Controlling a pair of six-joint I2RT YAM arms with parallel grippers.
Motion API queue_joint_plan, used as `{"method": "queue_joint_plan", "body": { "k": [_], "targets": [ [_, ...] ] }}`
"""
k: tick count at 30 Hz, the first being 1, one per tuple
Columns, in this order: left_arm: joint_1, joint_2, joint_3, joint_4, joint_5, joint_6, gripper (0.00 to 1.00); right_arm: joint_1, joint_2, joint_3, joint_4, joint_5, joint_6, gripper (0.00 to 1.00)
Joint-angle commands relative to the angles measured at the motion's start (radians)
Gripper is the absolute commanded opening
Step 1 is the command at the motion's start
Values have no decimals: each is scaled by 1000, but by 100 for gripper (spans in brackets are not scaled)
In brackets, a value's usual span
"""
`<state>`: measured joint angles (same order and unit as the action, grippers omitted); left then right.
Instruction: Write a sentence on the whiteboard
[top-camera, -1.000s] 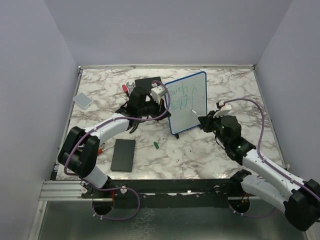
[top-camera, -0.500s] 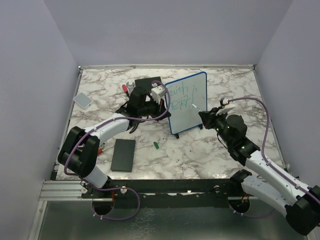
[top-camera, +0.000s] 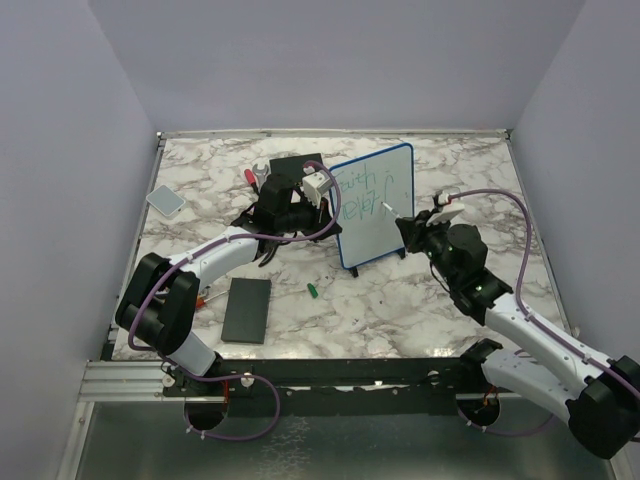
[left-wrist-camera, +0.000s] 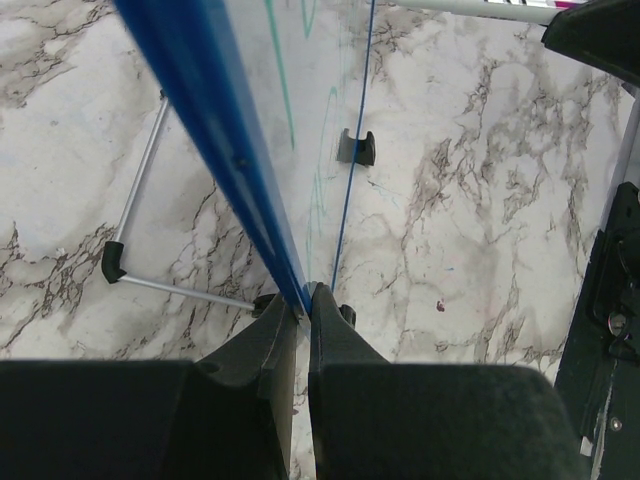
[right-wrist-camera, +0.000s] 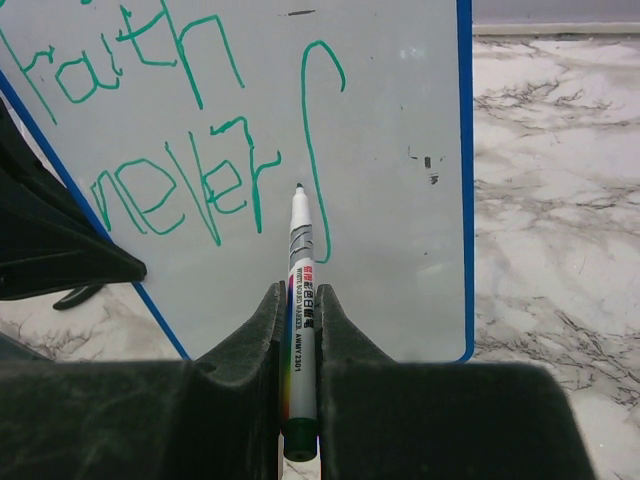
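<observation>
Risk 1: board (top-camera: 375, 205) tips or skids backward. Cause: marker (right-wrist-camera: 302, 270) presses harder than the pinch on the frame can resist.
Risk 2: marker slides in the jaws, so the stroke wobbles. Cause: thin, smooth barrel, held only near its back end.
Risk 3: new stroke runs over the long hooked stroke just right of the tip. Cause: they sit very close.
Sentence (right-wrist-camera: 205, 190): green, 2 lines, on the left part of the face; right part has the long hooked stroke.
Board place: upright, mid table (top-camera: 420, 300), between the 2 wrists.
Left gripper (left-wrist-camera: 303, 300): clenched on the blue frame edge; arm reaches forward to the board's left side.
Right gripper (right-wrist-camera: 301, 300): clamped on the marker; arm reaches in from the right and faces the board.
Tip contact: cannot tell.
</observation>
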<state>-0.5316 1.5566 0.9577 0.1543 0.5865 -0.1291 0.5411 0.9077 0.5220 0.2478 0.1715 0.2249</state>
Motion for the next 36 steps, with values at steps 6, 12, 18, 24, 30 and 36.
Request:
{"method": "queue_joint_plan", "body": {
  "k": [6, 12, 18, 24, 30, 36],
  "targets": [
    [-6, 23, -2, -82, -36, 34, 0, -5, 14, 38, 28, 106, -34, 1],
    [-5, 23, -2, -82, -36, 35, 0, -5, 12, 40, 20, 126, -41, 1],
    [-5, 20, -2, -82, -37, 34, 0, -4, -5, 33, 28, 100, -45, 1],
    [-5, 18, -2, -83, -40, 33, 0, -6, -49, 24, 3, 123, -53, 0],
    [-5, 15, -2, -82, -40, 33, 0, -5, -36, 20, 2, 140, -56, 1],
    [-7, 10, -4, -82, -40, 33, 0, -9, -44, 11, 10, 156, -74, 1]
  ]
}}
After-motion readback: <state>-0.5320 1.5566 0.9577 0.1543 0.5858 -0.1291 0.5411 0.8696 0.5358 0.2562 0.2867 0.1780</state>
